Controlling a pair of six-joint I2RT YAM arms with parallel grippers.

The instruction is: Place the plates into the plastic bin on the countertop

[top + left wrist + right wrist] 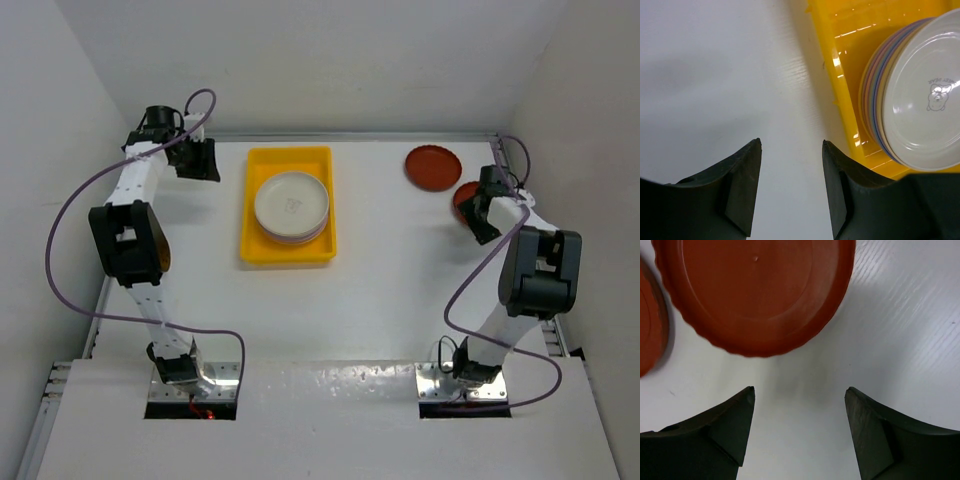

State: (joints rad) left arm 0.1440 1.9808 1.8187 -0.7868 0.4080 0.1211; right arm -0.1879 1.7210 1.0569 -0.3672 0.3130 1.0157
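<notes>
**A:** What do you get from above?

**B:** Your plastic bin sits on the desk, left of middle. It holds a stack of plates with a cream one on top. Two are outside it at the far right. The farther red-brown plate lies clear, and the nearer red-brown plate is partly under your right claw. Your left claw hangs beside the bin's far left corner.

**A:** And the left wrist?

**B:** Your left claw is partly open with nothing in it, over bare desk. The bin and stack are just to its right.

**A:** Right wrist?

**B:** Your right claw is wide and empty. One red-brown plate lies just ahead, untouched, and the other shows at the left edge.

**A:** How far along are you?

**B:** Mostly done, I'd judge. Those two red-brown plates are what's left.
</notes>
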